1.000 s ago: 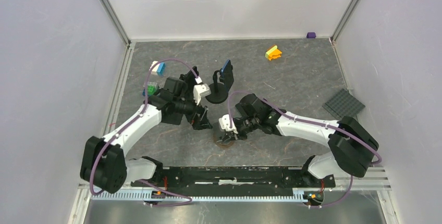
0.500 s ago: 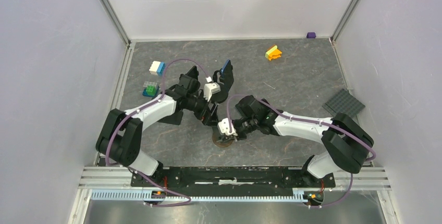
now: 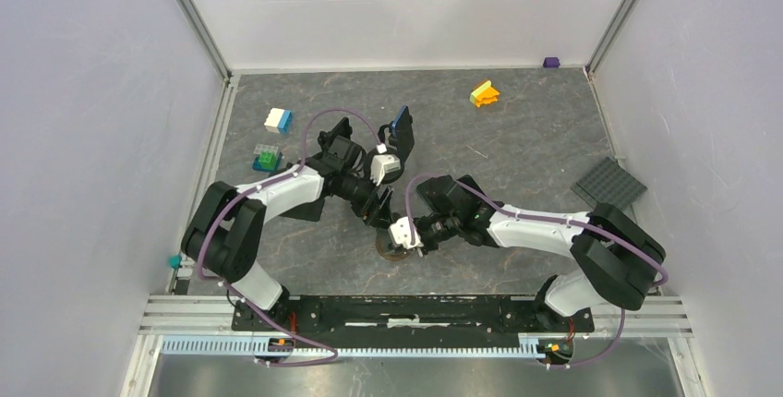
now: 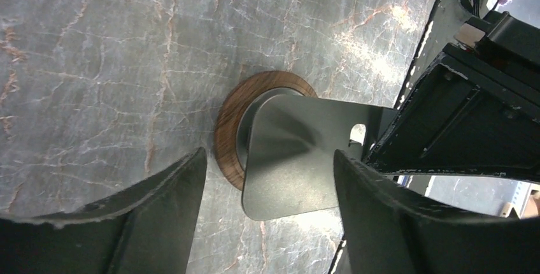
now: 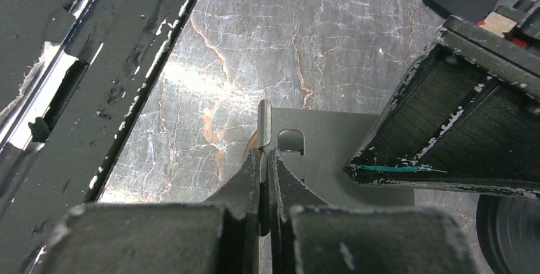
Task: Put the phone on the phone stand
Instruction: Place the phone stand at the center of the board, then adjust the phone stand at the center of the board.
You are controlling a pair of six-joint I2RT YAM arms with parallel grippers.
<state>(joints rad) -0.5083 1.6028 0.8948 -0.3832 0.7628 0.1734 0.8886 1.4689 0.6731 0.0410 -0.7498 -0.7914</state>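
The phone stand has a round wooden base and a grey metal plate. My right gripper is shut on the plate's upturned lip, and it sits just right of the stand in the top view. My left gripper hangs open over the stand with the plate between its fingers, touching neither. In the top view it sits just above the stand. The phone, dark with a blue edge, stands upright behind the left gripper, apart from both grippers.
Coloured blocks lie at the back: white and blue, green, yellow and orange, small purple. A grey studded plate lies at the right wall. The arms' base rail runs along the near edge.
My left arm has moved a little to the right, from beside the stand to over it. The right gripper has kept its hold on the stand and barely moved.
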